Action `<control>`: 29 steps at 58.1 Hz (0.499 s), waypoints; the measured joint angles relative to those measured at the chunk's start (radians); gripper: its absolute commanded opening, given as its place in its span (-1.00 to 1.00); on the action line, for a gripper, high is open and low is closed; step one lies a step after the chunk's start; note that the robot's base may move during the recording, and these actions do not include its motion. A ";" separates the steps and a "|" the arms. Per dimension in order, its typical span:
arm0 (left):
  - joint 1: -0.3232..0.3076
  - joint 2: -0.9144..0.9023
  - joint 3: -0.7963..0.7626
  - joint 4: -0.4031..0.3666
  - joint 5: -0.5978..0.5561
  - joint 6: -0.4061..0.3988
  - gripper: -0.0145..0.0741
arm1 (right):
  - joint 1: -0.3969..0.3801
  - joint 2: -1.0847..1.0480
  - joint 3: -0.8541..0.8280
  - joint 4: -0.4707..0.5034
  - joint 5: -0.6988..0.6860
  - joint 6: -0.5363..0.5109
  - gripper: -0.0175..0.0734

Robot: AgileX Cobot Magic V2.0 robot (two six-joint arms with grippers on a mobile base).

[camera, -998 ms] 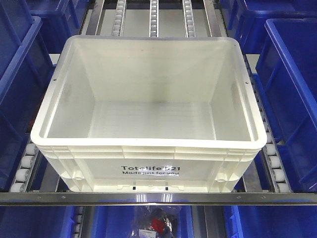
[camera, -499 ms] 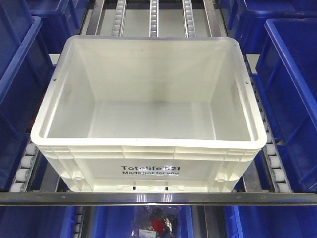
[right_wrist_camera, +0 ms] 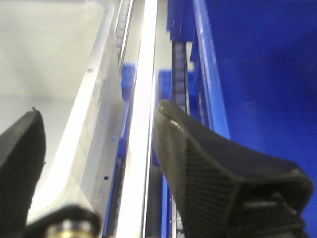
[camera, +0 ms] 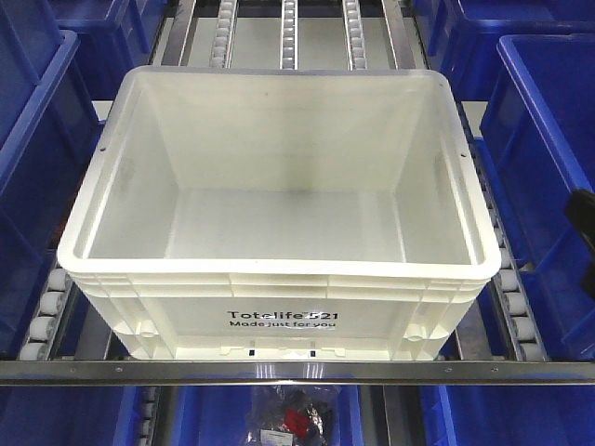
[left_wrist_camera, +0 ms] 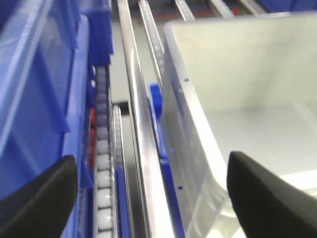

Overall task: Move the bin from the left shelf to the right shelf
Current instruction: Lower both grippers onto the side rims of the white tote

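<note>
The white bin (camera: pixel 279 302), printed "Totelife 521", stands empty on a metal flow rack with white rollers (camera: pixel 45 321), against its silver front bar (camera: pixel 297 373). My left gripper (left_wrist_camera: pixel 152 159) is open and still short of the bin's left wall (left_wrist_camera: pixel 188 129). My right gripper (right_wrist_camera: pixel 99 110) is open and still short of the bin's right wall (right_wrist_camera: pixel 94 99). A dark part of my right arm (camera: pixel 585 209) shows at the front view's right edge.
Blue plastic bins stand close on the left (camera: pixel 37 139) and right (camera: pixel 548 139) of the white bin, and more sit on the level below. A bag of dark and red items (camera: pixel 297 420) lies under the front bar. Bare roller rails (camera: pixel 288 32) run behind the bin.
A dark part of my right arm has come into the front view at the right edge. The bin has not moved.
</note>
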 measured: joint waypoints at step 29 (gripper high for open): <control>-0.090 0.577 -0.434 -0.030 0.108 0.048 0.65 | 0.006 0.554 -0.465 0.124 0.298 -0.019 0.37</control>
